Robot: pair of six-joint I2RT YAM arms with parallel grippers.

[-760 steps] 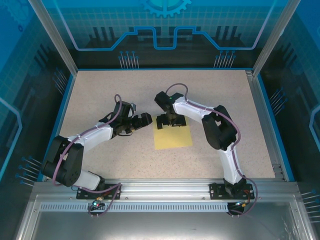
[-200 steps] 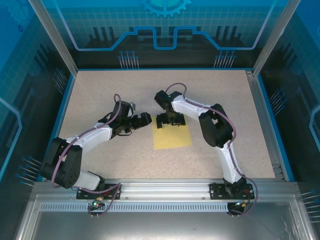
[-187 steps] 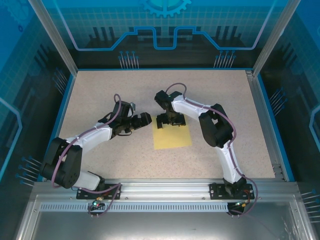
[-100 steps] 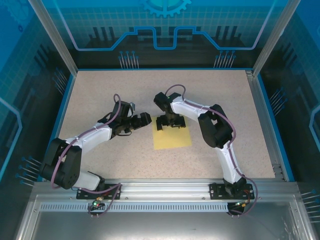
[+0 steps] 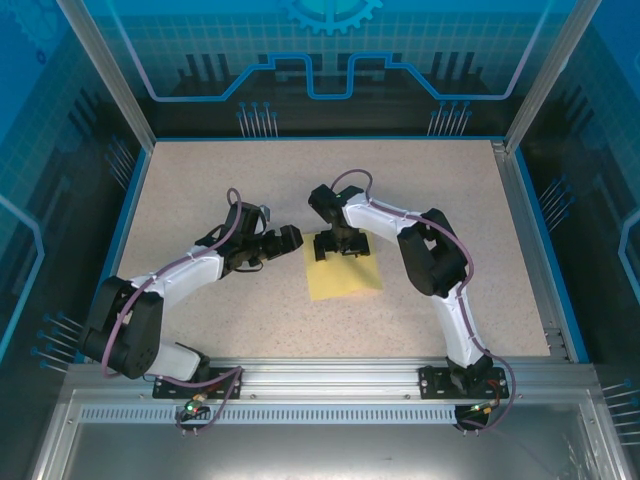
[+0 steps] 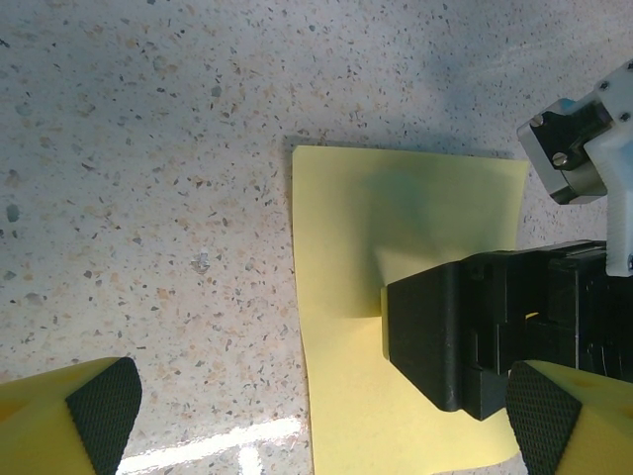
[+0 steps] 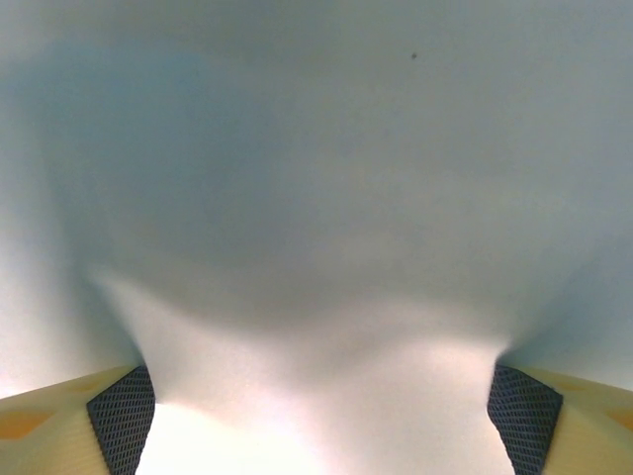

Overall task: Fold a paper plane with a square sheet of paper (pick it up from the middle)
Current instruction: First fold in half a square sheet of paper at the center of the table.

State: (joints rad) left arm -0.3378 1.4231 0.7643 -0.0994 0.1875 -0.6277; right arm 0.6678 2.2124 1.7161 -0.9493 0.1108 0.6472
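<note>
**Q:** Where is the square sheet of paper (image 5: 345, 280) lying?

**A:** It is lying on the speckled table (image 5: 200, 180), under my right tool. Most of it is lying flat.

**Q:** What is your right tool (image 5: 340, 243) doing?

**A:** I am pressing it down on the sheet's far edge with the fingers spread wide apart. In the right wrist view the pale paper is lying between the two fingertips (image 7: 121, 411). They are not clamping it.

**Q:** And your left tool (image 5: 287, 238)?

**A:** I am holding it just beside the sheet's far left corner, off the paper. Its fingers are standing wide apart and gripping nothing. Its wrist camera is looking down on the sheet, with the right tool's black body sitting on it.
</note>
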